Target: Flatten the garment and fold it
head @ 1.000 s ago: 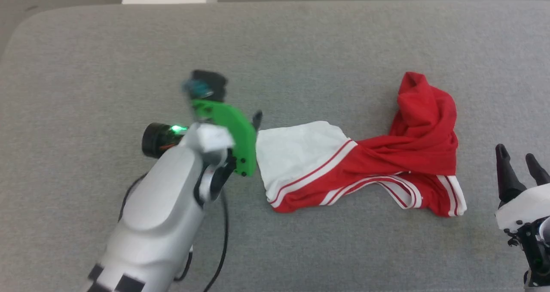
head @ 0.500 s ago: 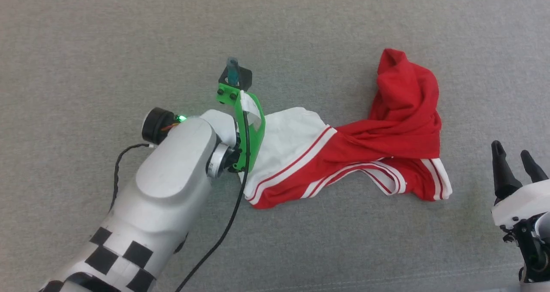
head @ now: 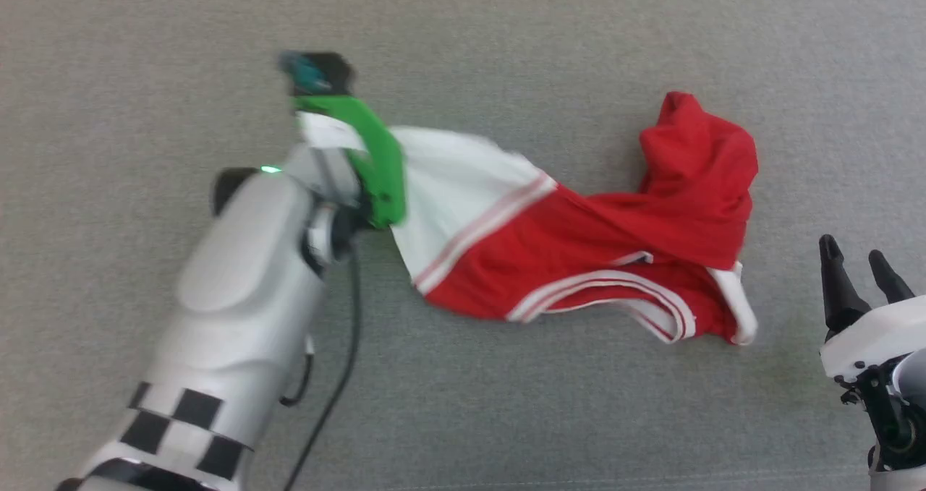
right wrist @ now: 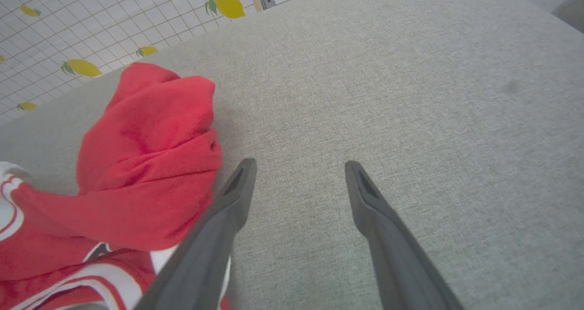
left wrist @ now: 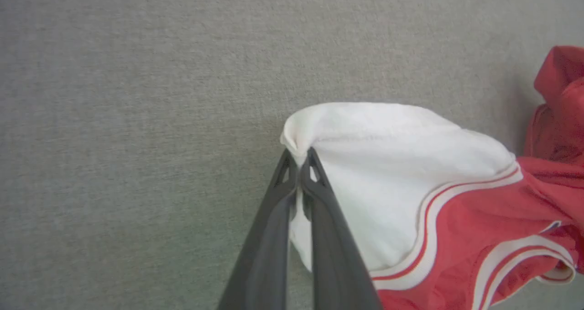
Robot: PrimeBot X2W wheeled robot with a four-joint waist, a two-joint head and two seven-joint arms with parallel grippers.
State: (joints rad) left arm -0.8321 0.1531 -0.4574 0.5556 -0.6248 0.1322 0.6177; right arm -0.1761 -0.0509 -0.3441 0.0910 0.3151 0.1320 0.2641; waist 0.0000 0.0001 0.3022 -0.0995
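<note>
The garment (head: 579, 245) is lying crumpled on the worktop (head: 506, 43); left end effector (left wrist: 299, 157) is clamping its white sleeve edge; right end effector (right wrist: 299, 168) is hovering nearby, fingers (right wrist: 237, 186) spread.

Red garment (head: 579, 238), white sleeve lifted, crumpled on grey surface (head: 506, 419)

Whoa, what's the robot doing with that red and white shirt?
It's trying to flatten the shirt so it can fold it. Its left pincer is shut on the edge of the white sleeve. The right pincer is open beside the bunched red end, holding nothing. The shirt lies crumpled on the grey surface, not flat yet.
</note>
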